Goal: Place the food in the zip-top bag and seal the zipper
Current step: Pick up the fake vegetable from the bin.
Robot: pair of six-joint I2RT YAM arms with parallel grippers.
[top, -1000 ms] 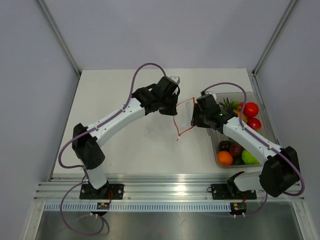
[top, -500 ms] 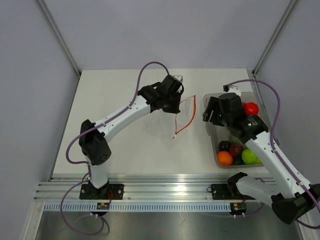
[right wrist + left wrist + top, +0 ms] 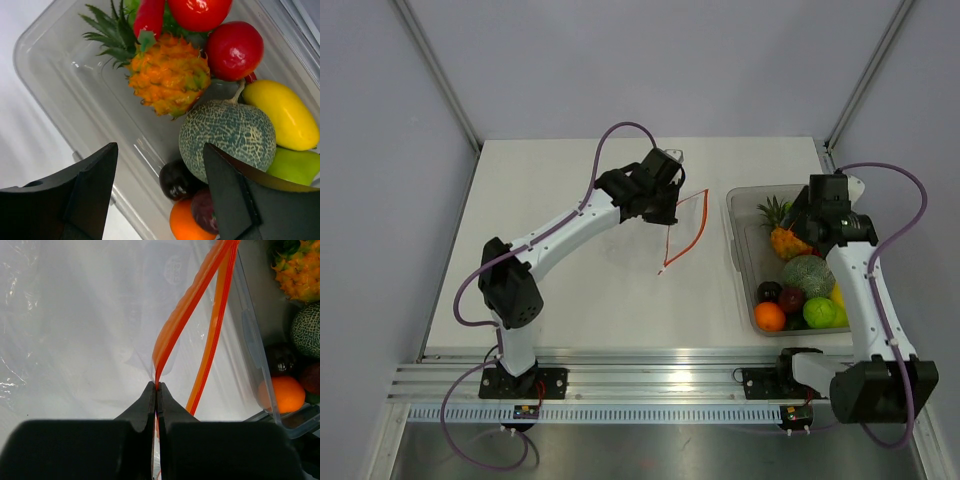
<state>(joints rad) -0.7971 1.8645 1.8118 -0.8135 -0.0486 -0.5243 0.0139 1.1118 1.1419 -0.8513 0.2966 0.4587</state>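
Observation:
My left gripper (image 3: 670,207) is shut on the middle of one side of the red-orange zipper (image 3: 701,228) of the clear zip-top bag (image 3: 686,228) and holds it up above the table. In the left wrist view the fingertips (image 3: 156,386) pinch the zipper (image 3: 187,310), and the bag (image 3: 75,330) hangs behind it. My right gripper (image 3: 807,216) is open and empty over the bin of food. Below its jaws (image 3: 160,146) lie a pineapple (image 3: 170,80), a netted melon (image 3: 227,137), a dark purple piece (image 3: 175,180) and an orange (image 3: 187,222).
The rigid clear bin (image 3: 738,250) stands at the table's right edge and holds all the food, also red pieces (image 3: 235,50), a yellow piece (image 3: 282,115) and a green piece (image 3: 818,312). Its left wall (image 3: 65,65) faces the bag.
My right gripper has left the bag's mouth and swung right over the bin. The bag's mouth has narrowed and hangs from my left gripper alone.

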